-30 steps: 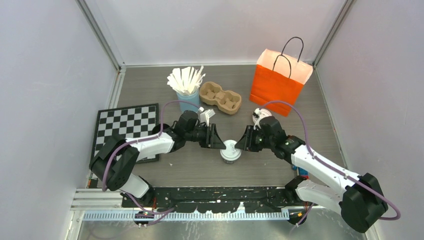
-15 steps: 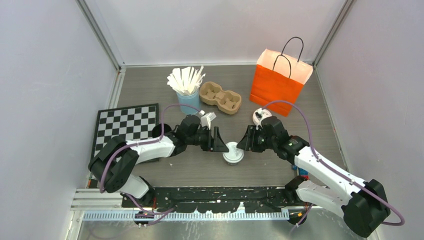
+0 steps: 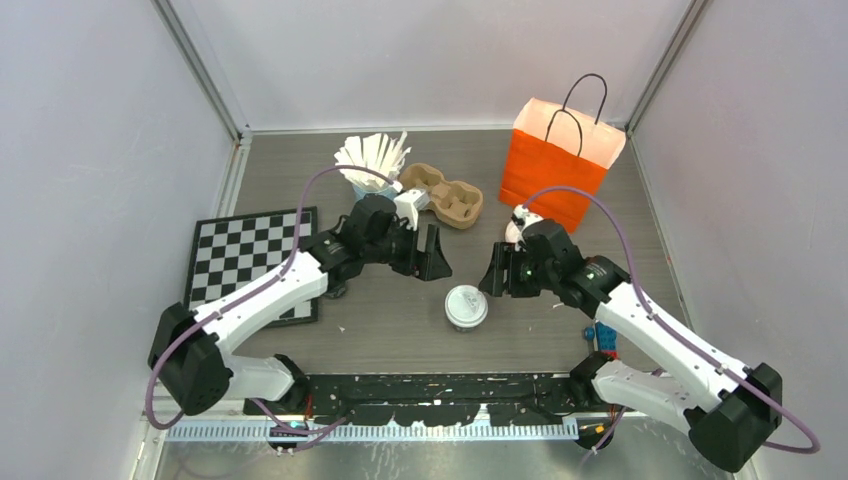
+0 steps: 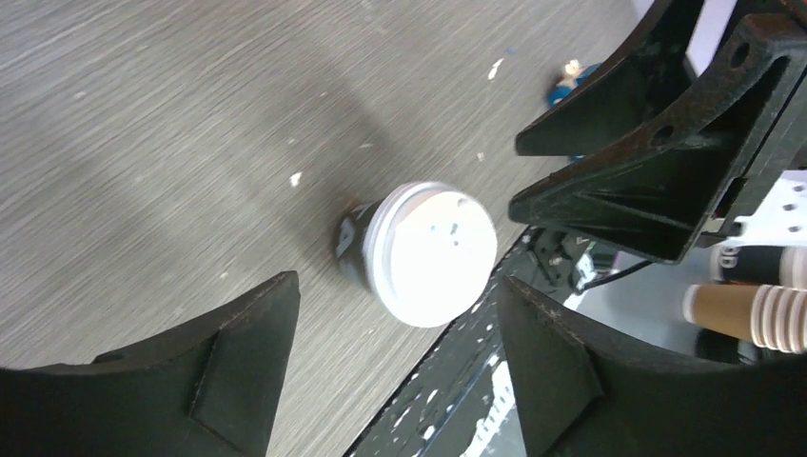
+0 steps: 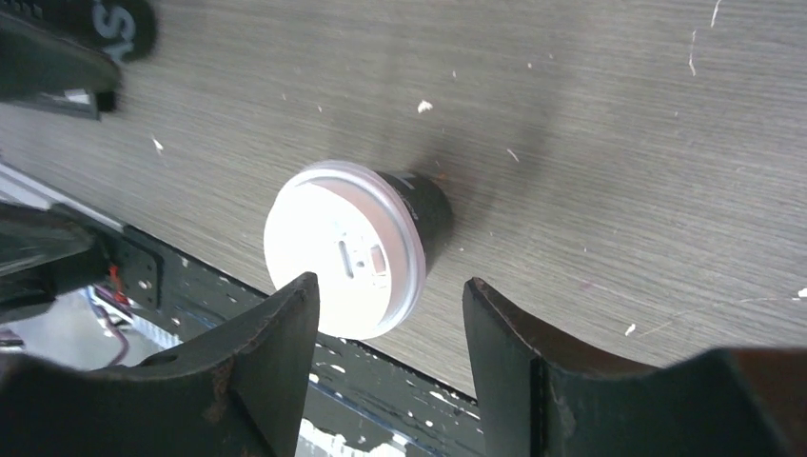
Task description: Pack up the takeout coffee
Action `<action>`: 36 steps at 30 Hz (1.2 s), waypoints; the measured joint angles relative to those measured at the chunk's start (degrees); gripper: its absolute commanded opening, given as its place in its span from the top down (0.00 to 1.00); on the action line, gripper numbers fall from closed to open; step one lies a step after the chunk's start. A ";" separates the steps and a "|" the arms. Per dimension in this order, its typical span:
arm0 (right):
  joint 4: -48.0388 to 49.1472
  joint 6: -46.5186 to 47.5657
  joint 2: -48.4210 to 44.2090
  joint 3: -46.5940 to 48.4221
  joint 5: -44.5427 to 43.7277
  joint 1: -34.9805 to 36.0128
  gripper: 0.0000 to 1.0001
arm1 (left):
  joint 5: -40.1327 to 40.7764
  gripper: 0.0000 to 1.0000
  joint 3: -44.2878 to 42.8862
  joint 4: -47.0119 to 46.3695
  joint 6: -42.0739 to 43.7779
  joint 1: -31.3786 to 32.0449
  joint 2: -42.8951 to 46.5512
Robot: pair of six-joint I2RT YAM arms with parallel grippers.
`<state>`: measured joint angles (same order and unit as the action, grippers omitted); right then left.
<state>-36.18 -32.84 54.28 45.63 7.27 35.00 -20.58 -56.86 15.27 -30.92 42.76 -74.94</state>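
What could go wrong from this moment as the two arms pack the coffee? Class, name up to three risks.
1. The left pincer and right pincer, both open, flank one cup; closing together, they might clash or tip it.
2. That cup stands in the front half of the table; a nudge could shift it.
3. A second cup sits close behind the right arm, near the bag; a swing may knock it.

Colours on the grey wood-grain tabletop [image 3: 390, 320]
Dark cup [image 3: 466, 307], white lid, in the near half; orange bag [image 3: 553, 170] (black handles) at the far right corner; black-and-white checkerboard [image 3: 250, 255] along the left edge; tan carrier [image 3: 445, 195].
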 measured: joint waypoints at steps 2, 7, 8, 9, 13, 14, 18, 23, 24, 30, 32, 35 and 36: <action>-1.18 0.46 1.86 0.74 -1.11 1.55 0.41 | 2.08 0.00 -0.59 4.66 1.51 0.00 1.62; -2.95 2.25 6.60 3.39 -3.52 5.46 0.46 | 6.34 0.00 -1.20 15.19 4.63 0.00 9.07; -3.04 2.60 7.26 3.89 -3.96 5.86 0.47 | 7.06 0.00 -1.22 16.76 5.14 0.00 11.04; -3.17 2.99 8.07 4.57 -4.68 6.21 0.49 | 7.67 0.00 -1.22 18.58 5.84 0.00 13.35; -3.30 4.66 11.23 6.64 -6.71 6.40 0.51 | 8.76 0.00 -1.11 24.20 8.17 -0.04 21.92; -3.30 4.90 11.87 6.86 -6.82 6.40 0.51 | 8.81 0.00 -0.94 25.38 8.96 -0.04 23.93; -3.10 6.16 15.17 7.56 -6.60 6.40 0.51 | 8.59 0.00 1.70 28.52 11.89 -0.04 31.74; -2.95 7.96 18.67 9.03 -5.27 6.58 0.59 | 7.56 0.00 9.29 28.37 14.99 -0.04 40.52; -2.91 8.31 19.21 9.27 -5.25 6.60 0.61 | 8.00 0.00 10.16 28.63 15.28 -0.02 41.79; -2.80 8.92 19.74 9.84 -5.27 6.67 0.76 | 10.54 0.00 10.45 28.72 16.92 -0.04 43.43; -2.80 8.94 19.74 10.03 -5.40 6.67 0.77 | 10.73 0.00 10.45 28.79 17.46 -0.04 43.30; -3.13 8.76 19.65 10.05 -6.49 6.69 0.79 | 11.04 0.00 10.45 28.79 17.94 -0.04 42.73; -3.41 8.63 19.45 10.05 -7.39 6.69 0.79 | 11.15 0.00 10.45 28.81 18.01 -0.04 42.45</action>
<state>-39.59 -24.21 73.73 55.68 -0.12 41.69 -9.43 -46.41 44.07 -12.91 42.72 -32.49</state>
